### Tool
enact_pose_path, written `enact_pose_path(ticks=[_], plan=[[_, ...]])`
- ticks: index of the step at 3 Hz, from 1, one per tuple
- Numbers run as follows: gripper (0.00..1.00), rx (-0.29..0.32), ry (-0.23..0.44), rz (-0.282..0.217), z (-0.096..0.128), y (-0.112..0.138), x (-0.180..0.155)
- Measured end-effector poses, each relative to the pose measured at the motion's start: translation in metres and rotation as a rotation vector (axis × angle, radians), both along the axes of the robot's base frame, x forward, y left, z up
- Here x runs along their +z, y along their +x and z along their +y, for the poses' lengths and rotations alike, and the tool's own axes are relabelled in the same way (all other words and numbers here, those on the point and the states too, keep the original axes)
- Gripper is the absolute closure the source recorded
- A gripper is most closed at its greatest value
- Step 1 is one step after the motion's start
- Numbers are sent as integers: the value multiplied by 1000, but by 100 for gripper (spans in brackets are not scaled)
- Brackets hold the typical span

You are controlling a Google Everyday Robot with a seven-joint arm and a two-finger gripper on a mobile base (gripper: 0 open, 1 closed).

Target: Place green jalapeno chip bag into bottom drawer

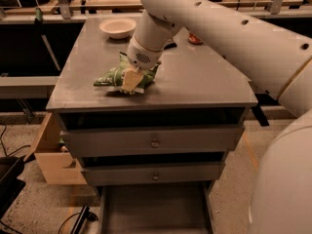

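Observation:
The green jalapeno chip bag point(111, 78) lies on the grey cabinet top point(200, 82), near its front left. My gripper point(131, 82) comes down on the bag's right part, a tan finger pressed against the foil. The white arm hides much of the bag's right end. The bottom drawer point(156, 209) stands pulled out at the foot of the cabinet, its shallow tray showing a dark inside.
A white bowl point(117, 27) sits at the back left of the top. A small orange thing point(195, 39) lies at the back behind the arm. Two upper drawers with round knobs point(154, 143) are shut. A cardboard box point(53, 155) stands left of the cabinet.

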State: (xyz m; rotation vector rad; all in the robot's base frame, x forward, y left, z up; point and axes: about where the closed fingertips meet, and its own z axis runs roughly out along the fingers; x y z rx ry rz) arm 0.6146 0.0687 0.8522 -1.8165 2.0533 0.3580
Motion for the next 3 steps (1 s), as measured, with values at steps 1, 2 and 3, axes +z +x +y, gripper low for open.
enact_pose_path(ticks=[1, 2, 3], plan=[[100, -6, -20, -6, 0, 1, 2], [100, -25, -86, -39, -5, 2, 29], [100, -68, -163, -83, -22, -8, 82]])
